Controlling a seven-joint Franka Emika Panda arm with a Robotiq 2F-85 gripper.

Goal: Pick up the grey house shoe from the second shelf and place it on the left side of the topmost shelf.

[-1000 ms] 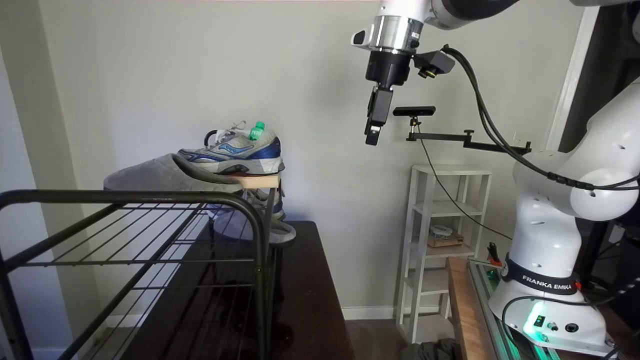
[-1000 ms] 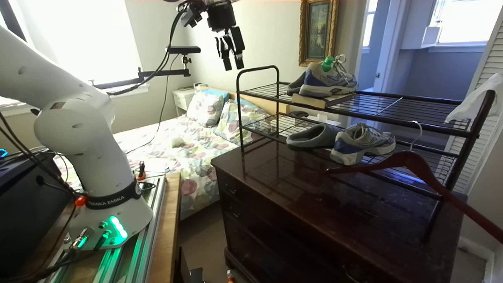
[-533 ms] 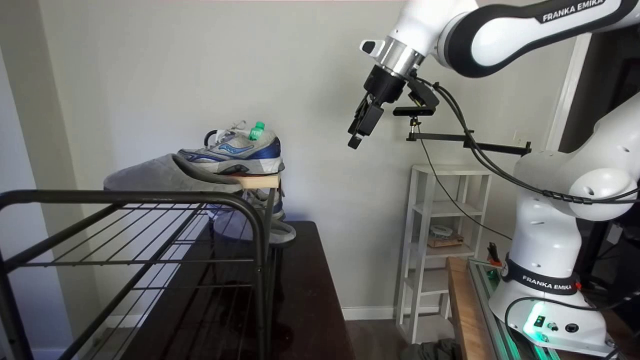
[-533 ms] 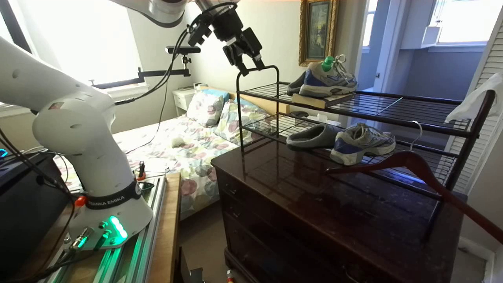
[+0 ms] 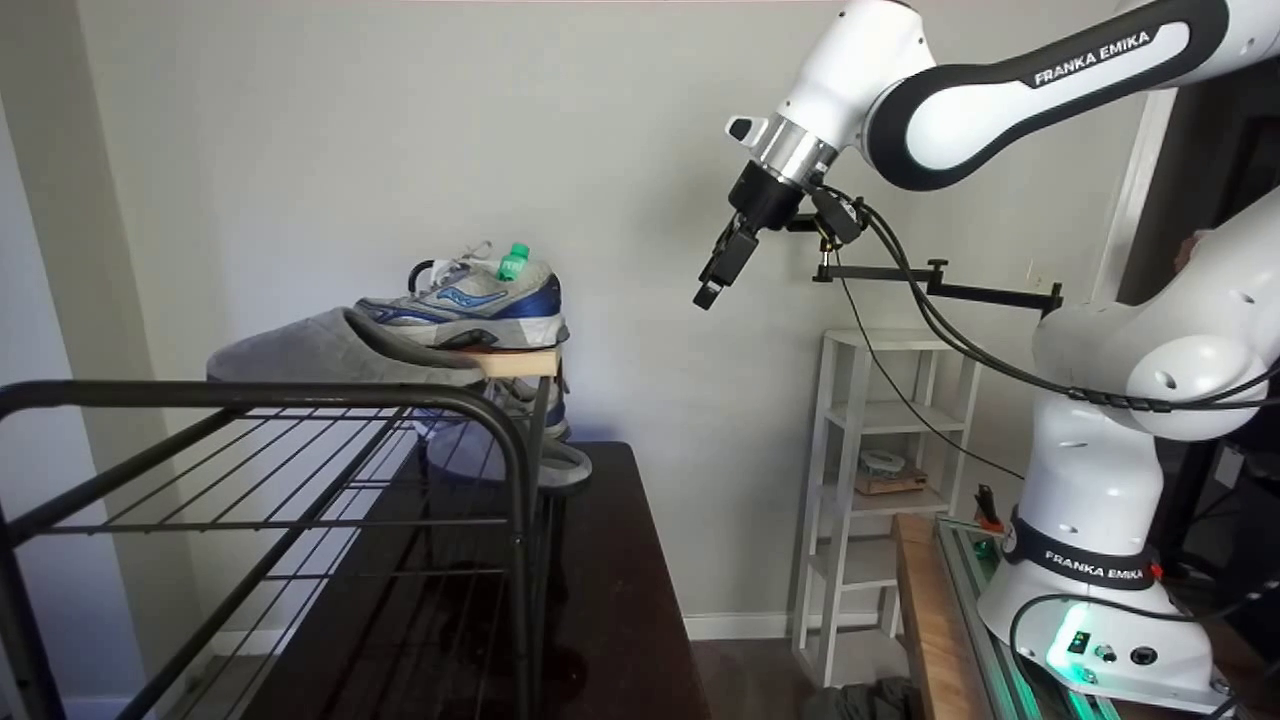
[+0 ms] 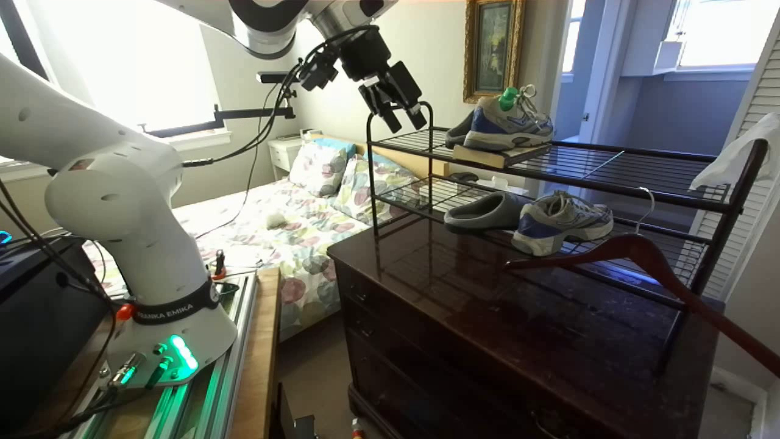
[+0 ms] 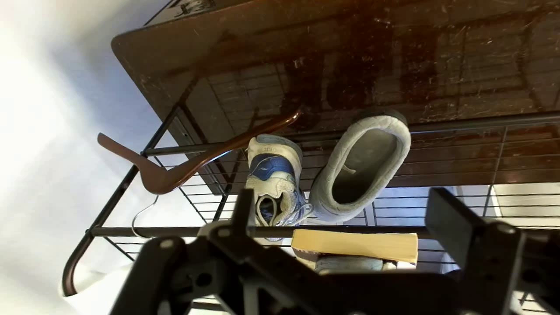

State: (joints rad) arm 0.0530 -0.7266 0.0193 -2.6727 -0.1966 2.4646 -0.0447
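Observation:
The grey house shoe [image 6: 484,213] lies on the second shelf [image 6: 414,196] beside a lace-up sneaker, its open heel end toward the robot. The wrist view shows its opening [image 7: 369,151] from above, and an exterior view shows its heel [image 5: 566,467]. The topmost shelf [image 6: 646,167] of the black rack holds another grey slipper [image 5: 310,350], a sneaker and a book. My gripper [image 6: 405,124] is open and empty, in the air by the rack's end hoop in that view. An exterior view shows the gripper [image 5: 706,296] apart from the rack. Its fingers [image 7: 341,210] frame the book in the wrist view.
A blue-white sneaker [image 7: 273,175] touches or nearly touches the house shoe. The book [image 7: 356,245] overhangs above, under the upper sneaker [image 6: 506,125]. A wooden hanger [image 6: 627,247] leans at the rack. The rack stands on a dark dresser [image 6: 487,329]. A white cloth hangs at the far end.
The gripper has tilted from pointing straight down to slanting toward the rack, and has come lower and nearer to it. The shoes and rack have not moved.

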